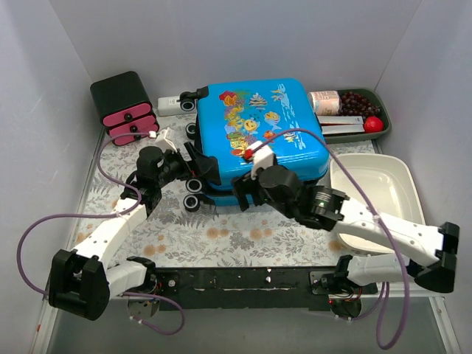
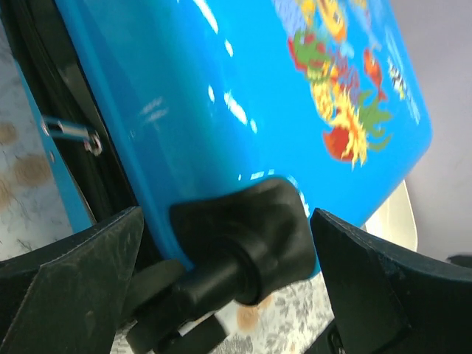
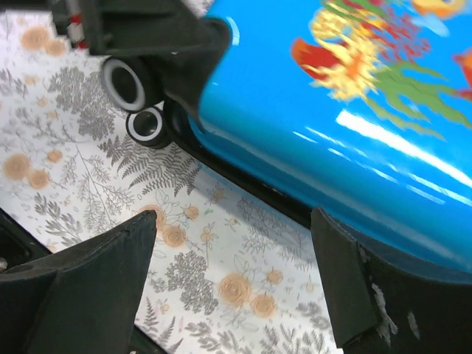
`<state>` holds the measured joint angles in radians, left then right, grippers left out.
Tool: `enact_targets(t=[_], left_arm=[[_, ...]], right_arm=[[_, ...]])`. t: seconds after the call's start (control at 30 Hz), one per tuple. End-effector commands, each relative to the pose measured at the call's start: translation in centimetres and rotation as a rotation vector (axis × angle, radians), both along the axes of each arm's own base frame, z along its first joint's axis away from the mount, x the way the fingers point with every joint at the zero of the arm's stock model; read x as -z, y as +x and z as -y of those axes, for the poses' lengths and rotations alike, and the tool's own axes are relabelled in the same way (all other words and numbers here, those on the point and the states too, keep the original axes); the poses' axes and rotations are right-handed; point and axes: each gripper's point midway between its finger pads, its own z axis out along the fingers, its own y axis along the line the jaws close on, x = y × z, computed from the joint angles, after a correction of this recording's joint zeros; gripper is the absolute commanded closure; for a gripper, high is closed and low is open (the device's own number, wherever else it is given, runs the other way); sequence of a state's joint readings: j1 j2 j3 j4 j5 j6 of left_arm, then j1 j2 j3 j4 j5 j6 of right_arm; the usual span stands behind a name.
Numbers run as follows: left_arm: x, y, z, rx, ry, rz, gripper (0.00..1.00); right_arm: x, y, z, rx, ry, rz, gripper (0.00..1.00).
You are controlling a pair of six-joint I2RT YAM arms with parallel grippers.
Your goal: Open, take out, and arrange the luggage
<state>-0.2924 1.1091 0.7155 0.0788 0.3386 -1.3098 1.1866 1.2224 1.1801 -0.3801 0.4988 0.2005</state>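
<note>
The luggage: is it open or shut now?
Shut. The luggage lies flat with its printed shell on top of the lower one; no lining shows. Whether the zipper is undone, I cannot tell.

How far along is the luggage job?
Done: little that shows. The luggage lies flat with its lid down. The seam is dark in the left wrist view, so I can't tell if it is unzipped.
In hand: the left gripper is open astride a corner wheel, and the right gripper is open at the near edge. Neither is gripping.
Left: raise the lid, take the contents out, arrange them.
</note>
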Motion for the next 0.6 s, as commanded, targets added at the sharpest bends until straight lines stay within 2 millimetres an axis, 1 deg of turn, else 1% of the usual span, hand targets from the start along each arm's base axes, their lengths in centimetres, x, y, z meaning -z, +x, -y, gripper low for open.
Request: enact_targets(t=[0.0,0.03,0.07,0.1,0.13,0.17,0.2,0.23,0.27,0.3,0.33,0.37,0.4,0.43,0.47,0.5,0.53,0.57], left_arm=[[0.9,-4.1,1.8,0.185,-0.009,-0.036,0.02],[0.8,-4.7,2.1,0.204,-0.028,-0.044,0.02],[0.5,-5.6,2.6,0.241,-0.042,-0.042,0.02],[0.7,-6.7,3.2,0.29,-0.053,-0.048,0.02],[0.5,-7.4,3.4,0.305,-0.058,-0.037,0.02],[0.7,-8.3,4.2,0.333,-0.055,-0.037,0.02],[1.7,-8.8,4.4,0.331,-0.045,-0.046,0.02],[1.7,-9.4,4.7,0.344,-0.045,-0.033,0.02],[1.8,-10.6,5.8,0.386,-0.05,-0.033,0.03],[1.8,-11.2,6.3,0.407,-0.052,-0.018,0.07],[2.3,-11.2,6.4,0.393,-0.04,-0.023,0.17],[2.7,-11.4,6.8,0.392,-0.027,-0.025,0.22],[3.1,-11.3,6.8,0.376,-0.011,-0.032,0.29],[3.4,-10.7,6.6,0.346,0.002,-0.032,0.39],[3.6,-10.5,6.6,0.336,0.008,-0.036,0.72],[3.7,-10.4,6.6,0.327,0.01,-0.044,0.9],[3.6,-10.2,6.5,0.305,0.014,-0.048,1.0],[3.6,-10.2,6.4,0.301,0.015,-0.052,1.0]], right_arm=[[-0.7,0.4,4.4,0.224,0.168,-0.111,0.08],[-0.1,0.5,5.1,0.251,0.17,-0.135,0.08],[0.8,1.0,6.1,0.3,0.183,-0.179,0.08],[1.7,1.2,7.1,0.333,0.167,-0.207,0.08],[2.4,1.5,7.8,0.368,0.168,-0.235,0.08],[3.1,2.3,9.2,0.427,0.177,-0.261,0.08],[3.6,2.6,10.2,0.468,0.171,-0.279,0.07],[3.8,3.0,11.1,0.511,0.18,-0.285,0.08],[3.7,3.8,12.7,0.573,0.199,-0.272,0.08],[3.5,4.1,13.5,0.596,0.211,-0.26,0.08],[3.0,4.6,13.9,0.602,0.236,-0.246,0.08],[2.3,4.8,14.6,0.607,0.266,-0.233,0.08],[2.0,4.8,14.9,0.604,0.273,-0.222,0.08],[1.6,4.8,15.1,0.603,0.281,-0.212,0.09],[1.2,4.7,15.6,0.608,0.293,-0.197,0.09],[1.3,4.6,15.7,0.61,0.292,-0.199,0.09],[1.4,4.4,15.9,0.612,0.289,-0.2,0.09],[1.8,4.2,16.4,0.625,0.278,-0.212,0.09]])
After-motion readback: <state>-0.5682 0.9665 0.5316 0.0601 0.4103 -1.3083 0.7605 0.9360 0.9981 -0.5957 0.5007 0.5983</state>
